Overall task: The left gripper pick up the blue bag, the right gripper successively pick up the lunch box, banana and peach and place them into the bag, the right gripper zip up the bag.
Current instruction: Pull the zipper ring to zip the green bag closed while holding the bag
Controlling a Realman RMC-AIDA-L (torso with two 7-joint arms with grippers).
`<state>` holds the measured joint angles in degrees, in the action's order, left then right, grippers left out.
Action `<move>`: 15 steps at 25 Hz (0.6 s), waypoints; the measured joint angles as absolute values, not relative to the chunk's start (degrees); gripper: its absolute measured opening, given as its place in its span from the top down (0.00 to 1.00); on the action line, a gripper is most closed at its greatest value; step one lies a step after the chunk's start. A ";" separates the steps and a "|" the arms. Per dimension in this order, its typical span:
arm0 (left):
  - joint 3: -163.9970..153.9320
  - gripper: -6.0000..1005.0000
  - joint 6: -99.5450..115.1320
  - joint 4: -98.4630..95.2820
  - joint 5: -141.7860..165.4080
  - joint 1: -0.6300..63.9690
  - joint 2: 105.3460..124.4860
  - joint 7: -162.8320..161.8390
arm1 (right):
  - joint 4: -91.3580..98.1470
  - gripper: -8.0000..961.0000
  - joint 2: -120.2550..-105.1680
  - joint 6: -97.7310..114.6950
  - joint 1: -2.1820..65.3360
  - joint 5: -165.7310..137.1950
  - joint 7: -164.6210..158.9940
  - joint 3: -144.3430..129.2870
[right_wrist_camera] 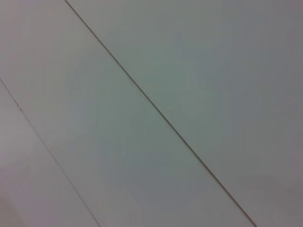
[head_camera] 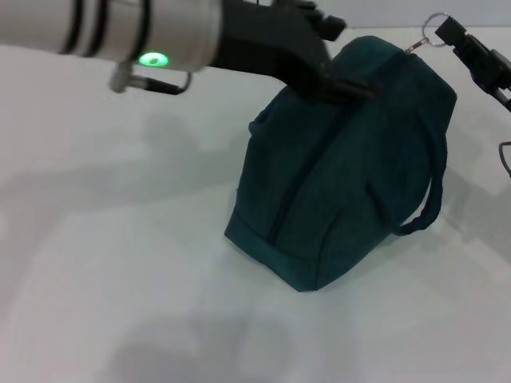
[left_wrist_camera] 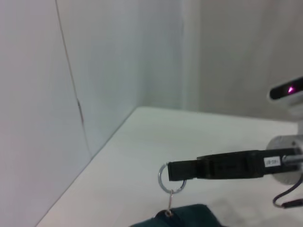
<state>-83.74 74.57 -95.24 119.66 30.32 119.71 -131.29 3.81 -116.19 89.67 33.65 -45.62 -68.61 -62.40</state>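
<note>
the blue bag [head_camera: 343, 167] sits on the white table [head_camera: 120, 263] right of centre in the head view, closed along its top, so nothing inside it can be seen. one loop handle [head_camera: 427, 203] hangs down its right side. the left pincer [head_camera: 339, 80] reaches in from the upper left of the frame and is open just over the bag's top edge — its fingers don't pinch the fabric. at the upper right, the right pincer [head_camera: 447, 30] has its tips closed through the metal ring [head_camera: 435, 25] of the zip pull; the left wrist view shows this plainly, tips [left_wrist_camera: 177, 170] in the ring [left_wrist_camera: 170, 178] just above the bag's corner [left_wrist_camera: 184, 218]. the right wrist view shows only blank wall panels.
</note>
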 joint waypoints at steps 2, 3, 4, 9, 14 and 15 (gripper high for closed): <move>-87.23 0.13 73.04 -96.33 123.01 30.83 119.71 -134.45 | 3.80 0.99 -116.19 89.66 33.66 -45.61 -68.60 -62.42; -88.68 0.13 72.40 -96.35 124.14 31.14 119.70 -135.93 | 3.78 0.99 -116.19 89.65 33.66 -45.62 -68.60 -62.49; -89.26 0.13 71.94 -96.22 124.94 31.36 119.70 -137.15 | 3.78 0.99 -116.19 89.64 33.66 -45.61 -68.59 -62.60; -91.32 0.13 70.35 -94.74 127.52 31.75 119.70 -139.86 | 3.78 0.99 -116.19 89.64 33.72 -45.63 -68.58 -62.93; -91.38 0.14 69.89 -93.33 127.75 31.84 119.70 -141.90 | 3.78 0.99 -116.19 89.64 33.69 -45.69 -68.57 -62.93; -91.57 0.16 69.71 -93.32 127.92 31.68 119.70 -141.59 | 3.78 0.99 -116.19 89.64 33.69 -45.70 -68.57 -62.93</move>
<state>-91.57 69.71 -93.32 127.92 31.68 119.70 -141.59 3.78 -116.19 89.64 33.69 -45.70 -68.57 -62.93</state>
